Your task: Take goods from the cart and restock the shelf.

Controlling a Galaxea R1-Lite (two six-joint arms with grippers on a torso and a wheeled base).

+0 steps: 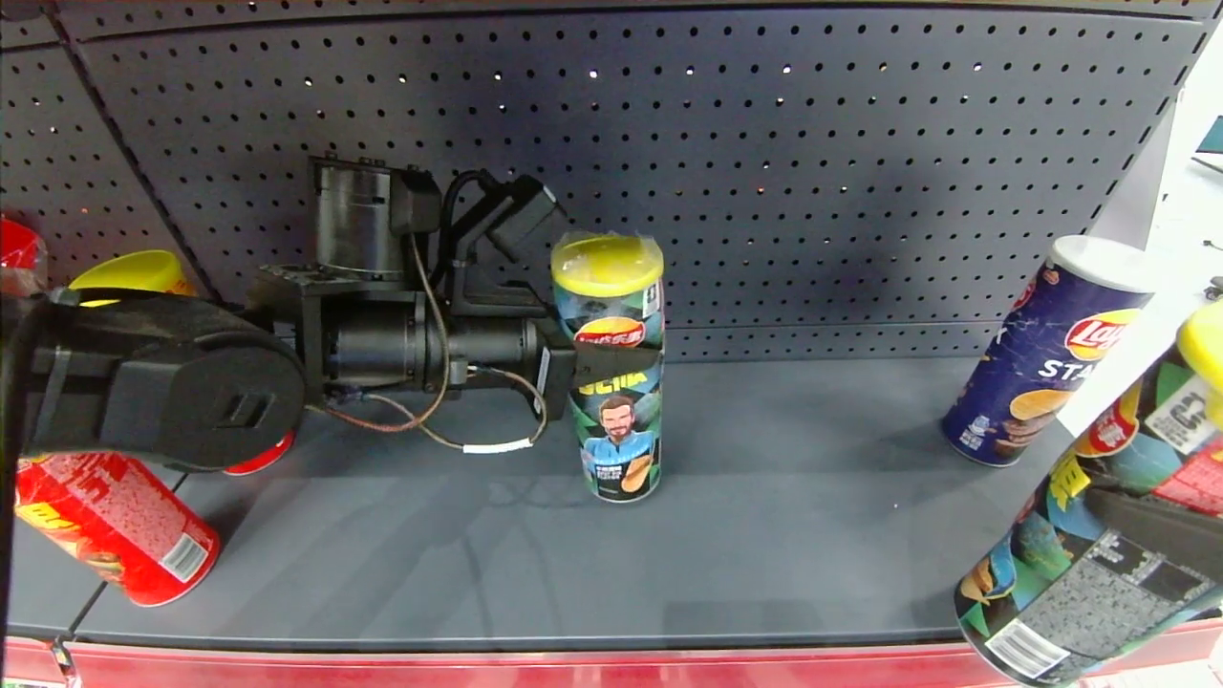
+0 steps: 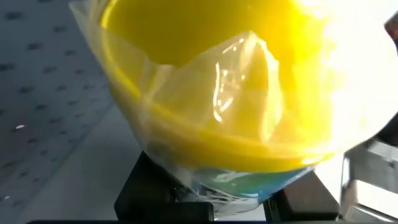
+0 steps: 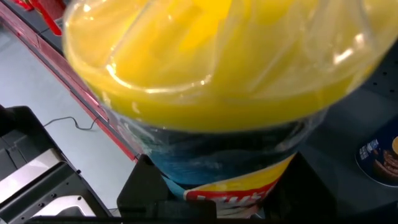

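Note:
A green-and-blue chips can with a yellow lid [image 1: 611, 382] stands upright on the middle of the grey shelf [image 1: 783, 497]. My left gripper [image 1: 616, 368] is shut around its middle, reaching in from the left. The left wrist view looks down on that can's wrapped yellow lid [image 2: 236, 81], with dark fingers [image 2: 155, 193] below it. At the lower right, a second yellow-lidded can [image 1: 1080, 573] hangs tilted in front of the shelf's front edge, with my right gripper [image 1: 1147, 521] shut on it. Its lid [image 3: 217, 62] looms close in the right wrist view.
A blue chips can [image 1: 1041, 354] stands at the shelf's right end. A red can [image 1: 115, 535] stands upright at the left front, and another yellow-lidded can [image 1: 134, 272] stands behind my left arm. A pegboard wall [image 1: 764, 143] backs the shelf; a red strip [image 1: 573, 669] edges its front.

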